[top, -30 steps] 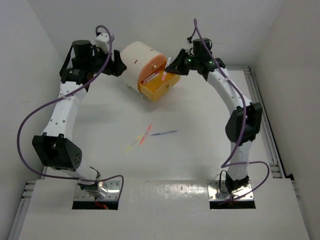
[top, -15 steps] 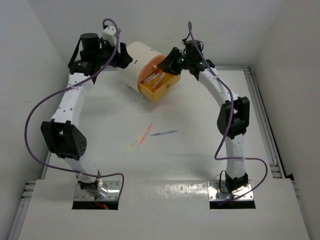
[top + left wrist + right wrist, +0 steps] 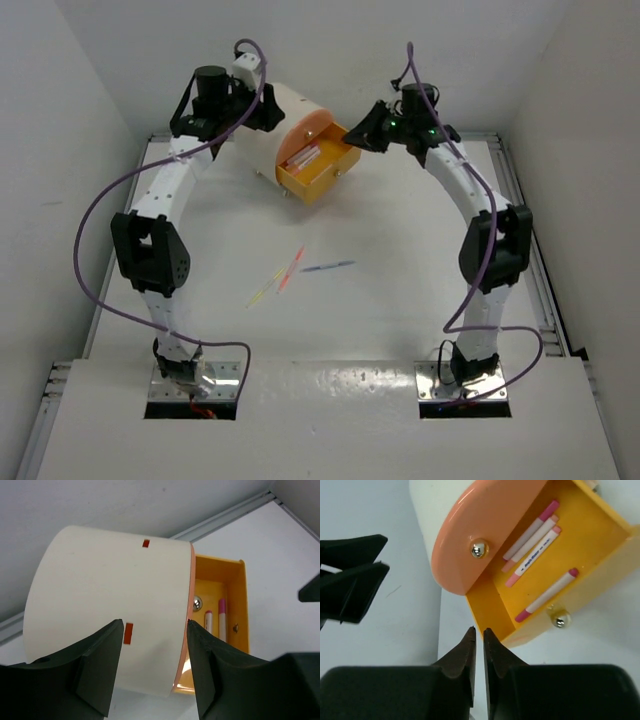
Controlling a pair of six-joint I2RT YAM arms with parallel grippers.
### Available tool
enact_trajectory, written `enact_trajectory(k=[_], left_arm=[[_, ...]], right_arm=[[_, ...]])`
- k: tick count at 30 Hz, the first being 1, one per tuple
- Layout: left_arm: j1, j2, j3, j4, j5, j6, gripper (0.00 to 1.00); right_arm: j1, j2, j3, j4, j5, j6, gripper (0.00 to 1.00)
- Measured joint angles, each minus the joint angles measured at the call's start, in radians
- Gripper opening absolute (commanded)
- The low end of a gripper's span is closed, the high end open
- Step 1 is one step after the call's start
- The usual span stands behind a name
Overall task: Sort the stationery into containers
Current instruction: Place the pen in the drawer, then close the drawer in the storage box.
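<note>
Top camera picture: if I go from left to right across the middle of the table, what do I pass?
left arm → yellow pen → pink pen → blue pen → right arm

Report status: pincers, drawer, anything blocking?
Left pincer open at cabinet. Right pincer shut, empty, beside yellow drawer. Drawer open, pink pens inside; three loose pens unsorted. No obstruction seen.
</note>
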Motion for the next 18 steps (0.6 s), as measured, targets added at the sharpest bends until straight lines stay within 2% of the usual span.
enact_trajectory(k=[5,10,18], left_arm=[[-0.021,0.050,0.049,0.036,-0.039,-0.001,0.50],[-0.021,0.081,0.053,0.063,-0.027,-0.032,0.50],[-0.009,0.130,0.074,0.101,0.041,-0.126,0.50]], right_arm=[[-0.062,-0.093,-0.137,0.006,-0.019,-0.029,0.08],[-0.084,-0.098,-0.225,-0.014,-0.020,-0.056,0.06],[-0.071,-0.052,-0.230,-0.027,-0.023,-0.084,0.05]])
